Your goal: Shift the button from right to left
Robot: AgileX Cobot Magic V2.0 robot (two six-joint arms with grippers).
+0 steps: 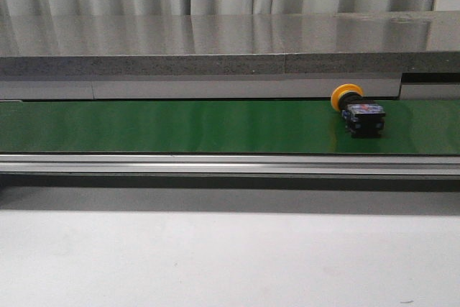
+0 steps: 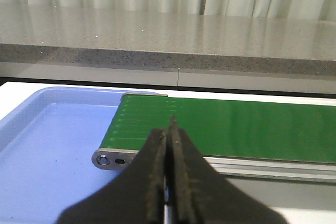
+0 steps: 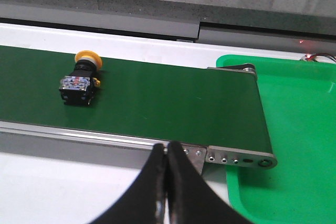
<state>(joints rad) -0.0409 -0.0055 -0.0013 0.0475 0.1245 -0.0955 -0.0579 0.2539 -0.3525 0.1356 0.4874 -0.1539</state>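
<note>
right gripper (image 3: 167, 153) is pressed shut and empty, near the belt's edge; left gripper (image 2: 170, 135) likewise. the button (image 3: 80, 80) lies on its side on the green belt (image 3: 173, 103), right part. closed fingers could knock it away.

Left tool (image 2: 169, 129): I see two matte black fingers (image 2: 155, 182), broad at the base and tapering to narrow tips, with rough, grainy dark pads on the inner faces. Right tool (image 3: 167, 148): the same black tapered pair, smooth-surfaced, with thin inner pad edges.
</note>
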